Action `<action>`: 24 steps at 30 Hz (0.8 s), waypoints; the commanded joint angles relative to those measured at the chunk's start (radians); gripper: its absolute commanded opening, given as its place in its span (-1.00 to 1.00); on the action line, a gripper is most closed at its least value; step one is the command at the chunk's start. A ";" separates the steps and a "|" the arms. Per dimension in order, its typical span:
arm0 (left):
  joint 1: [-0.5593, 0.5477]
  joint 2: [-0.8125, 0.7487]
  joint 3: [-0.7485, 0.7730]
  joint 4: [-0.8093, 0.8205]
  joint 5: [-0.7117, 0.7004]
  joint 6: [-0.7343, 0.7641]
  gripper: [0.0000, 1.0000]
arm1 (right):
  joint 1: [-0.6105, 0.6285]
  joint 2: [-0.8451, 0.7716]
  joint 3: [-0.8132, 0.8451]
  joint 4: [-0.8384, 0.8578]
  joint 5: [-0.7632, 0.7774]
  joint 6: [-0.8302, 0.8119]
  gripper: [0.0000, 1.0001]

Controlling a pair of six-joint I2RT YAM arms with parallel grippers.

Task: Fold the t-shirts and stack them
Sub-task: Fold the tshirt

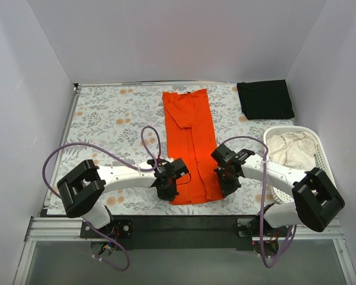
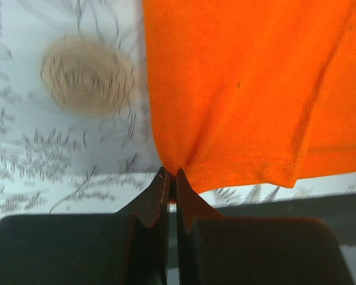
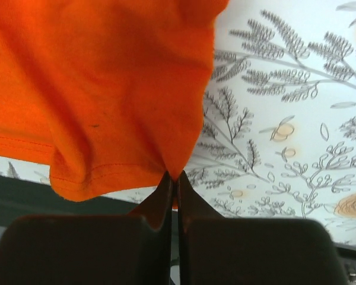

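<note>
The orange t-shirt (image 1: 191,138) lies as a long narrow strip down the middle of the table, its hem at the near edge. My left gripper (image 1: 168,191) is shut on the hem's left corner; in the left wrist view the orange t-shirt (image 2: 249,89) bunches into my closed left gripper (image 2: 172,175). At the hem's right corner my right gripper (image 1: 227,185) pinches the cloth; in the right wrist view the orange t-shirt (image 3: 101,89) gathers into my shut right gripper (image 3: 173,177). A folded black t-shirt (image 1: 265,99) rests at the far right corner.
A white slatted basket (image 1: 315,148) with pale cloth (image 1: 289,149) in it stands at the right edge, beside my right arm. The floral tablecloth (image 1: 115,119) covers the table. White walls close in the back and both sides.
</note>
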 commanded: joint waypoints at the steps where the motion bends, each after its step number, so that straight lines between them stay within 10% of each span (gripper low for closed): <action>1: -0.017 -0.080 -0.045 -0.102 0.078 0.007 -1.00 | 0.010 -0.043 0.045 -0.140 0.014 -0.025 -0.97; 24: 0.455 0.233 0.492 0.068 -0.102 0.370 -1.00 | -0.142 0.502 0.913 -0.148 0.313 -0.295 -0.97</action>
